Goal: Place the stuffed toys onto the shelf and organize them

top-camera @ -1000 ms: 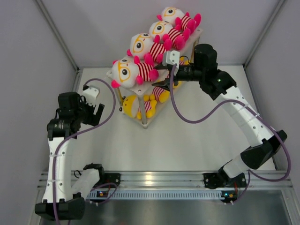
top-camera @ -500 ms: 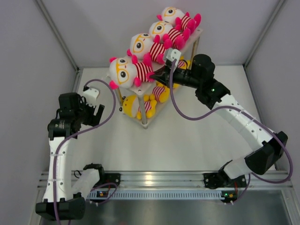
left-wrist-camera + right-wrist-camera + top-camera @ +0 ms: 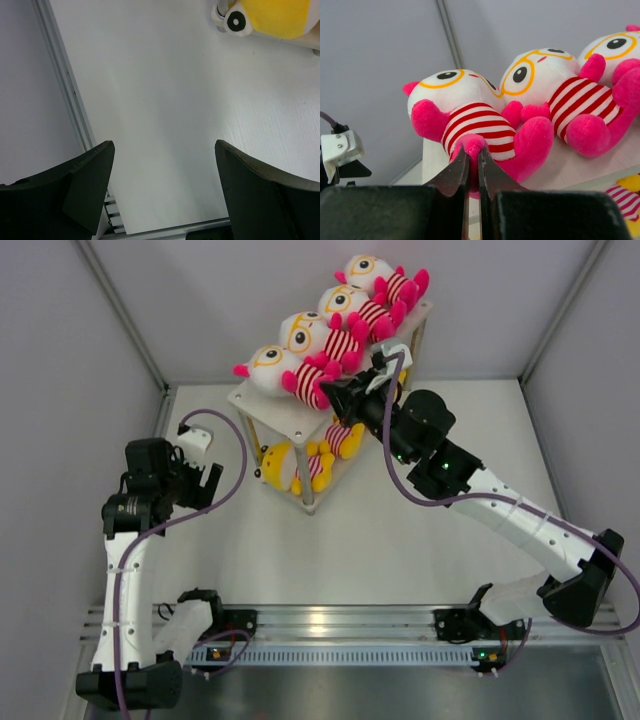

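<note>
Top external: shelf upper board holds four stuffed toys.

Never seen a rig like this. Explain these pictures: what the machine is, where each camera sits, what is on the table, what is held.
These are two robot arms bolted to the near edge of a white table. The top view looks down from above and behind them. The other two come from a camera on each wrist, so the dark shapes at the bottom are that arm's own fingers. On the table stands a two-tier shelf. Four white-headed plush toys with pink limbs lie on its top board; several yellow toys lie on the lower board. The right gripper is shut on a pink limb of the nearest white-headed toy. The left gripper is open and empty, beside the shelf.
</note>
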{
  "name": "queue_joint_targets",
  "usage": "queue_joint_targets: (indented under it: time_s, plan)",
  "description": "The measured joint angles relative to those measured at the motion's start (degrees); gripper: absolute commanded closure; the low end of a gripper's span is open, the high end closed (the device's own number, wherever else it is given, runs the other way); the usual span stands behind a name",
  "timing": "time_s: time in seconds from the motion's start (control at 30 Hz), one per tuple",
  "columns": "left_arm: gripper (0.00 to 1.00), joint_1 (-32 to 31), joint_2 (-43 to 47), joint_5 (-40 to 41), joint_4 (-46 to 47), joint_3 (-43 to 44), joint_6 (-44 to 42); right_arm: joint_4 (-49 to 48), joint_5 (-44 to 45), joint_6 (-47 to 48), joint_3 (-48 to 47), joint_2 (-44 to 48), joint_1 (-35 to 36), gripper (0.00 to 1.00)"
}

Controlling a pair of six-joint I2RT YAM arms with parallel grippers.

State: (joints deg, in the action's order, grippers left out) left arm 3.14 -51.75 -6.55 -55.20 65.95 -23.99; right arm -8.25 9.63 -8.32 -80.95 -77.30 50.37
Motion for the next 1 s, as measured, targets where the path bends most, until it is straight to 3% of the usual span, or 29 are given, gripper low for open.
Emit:
queue_joint_targets:
  time_s: [0.47, 0.57, 0.6, 0.7, 0.9, 1.0]
  plan:
    - [0.12, 0.2, 0.7, 0.0, 0.0, -0.1, 0.0, -0.8, 12.4, -3.8, 0.0, -3.1, 7.0, 1.0]
    - [0.12, 0.2, 0.7, 0.0, 0.0, -0.1, 0.0, -0.7, 13.0, -4.0, 0.0, -3.1, 7.5, 0.85]
    - [0.12, 0.2, 0.7, 0.0, 0.0, -0.1, 0.0, -0.8, 13.1, -4.0, 0.0, -3.1, 7.6, 0.71]
    - [0.12, 0.2, 0.8, 0.0, 0.0, -0.1, 0.0, -0.8, 13.0, -4.5, 0.0, -2.9, 7.7, 0.43]
    - [0.12, 0.2, 0.8, 0.0, 0.0, -0.1, 0.0, 0.0, 11.4, -4.7, 0.0, -1.6, 7.7, 0.11]
    - [0.12, 0.2, 1.1, 0.0, 0.0, -0.4, 0.0, 1.7, 10.1, -3.2, -0.2, 0.5, 7.7, 0.01]
